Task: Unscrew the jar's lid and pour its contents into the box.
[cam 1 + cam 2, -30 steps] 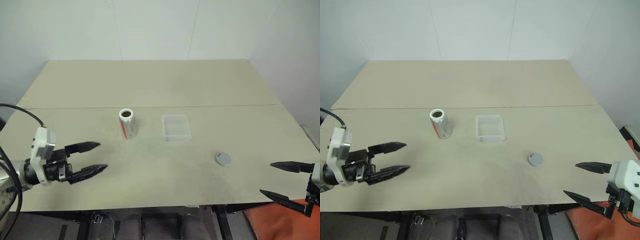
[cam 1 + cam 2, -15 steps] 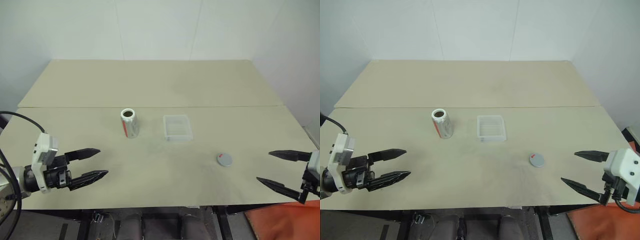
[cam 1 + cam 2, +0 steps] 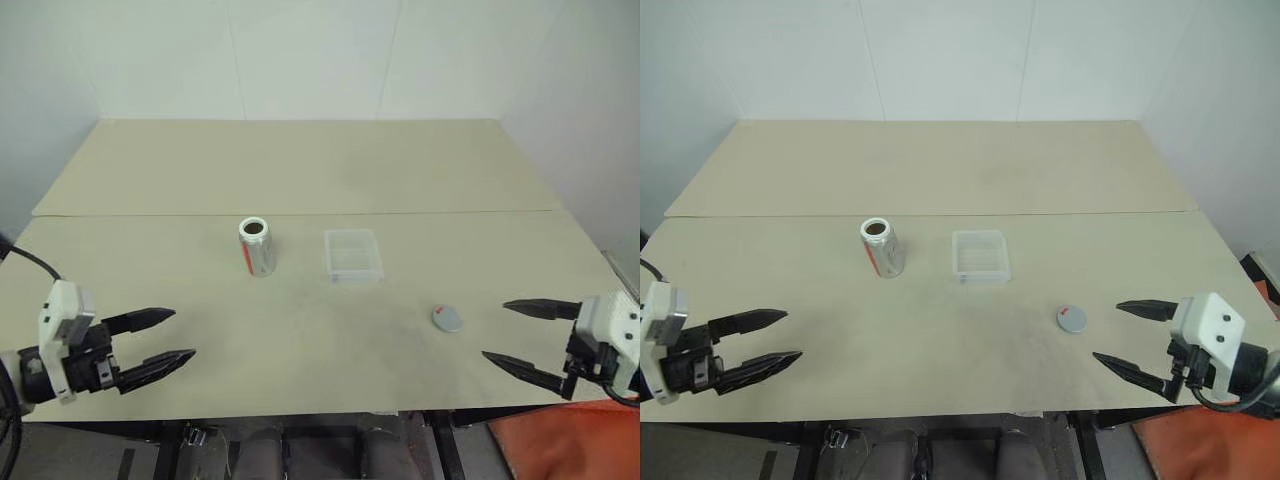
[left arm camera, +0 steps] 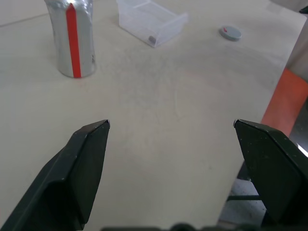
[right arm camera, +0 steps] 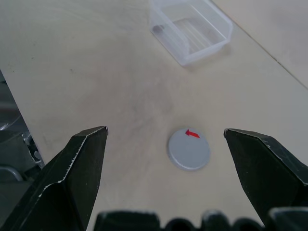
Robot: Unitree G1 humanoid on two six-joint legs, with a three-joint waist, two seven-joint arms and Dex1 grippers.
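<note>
The silvery jar with a red stripe stands upright and uncapped at the table's middle; its mouth shows open. To its right lies the clear plastic box, with a small dark item in one corner. The lid, a grey disc with a red mark, lies flat on the table further right and nearer. My left gripper hovers open over the near left of the table, apart from the jar. My right gripper is open near the front right, a short way from the lid.
The beige table has a seam running across it behind the jar. White walls stand behind and to the right. An orange surface lies beyond the table's right edge.
My left gripper has drawn back toward the table's near left corner. The right gripper has moved in leftward, closer to the lid. Jar, box and lid have kept still.
</note>
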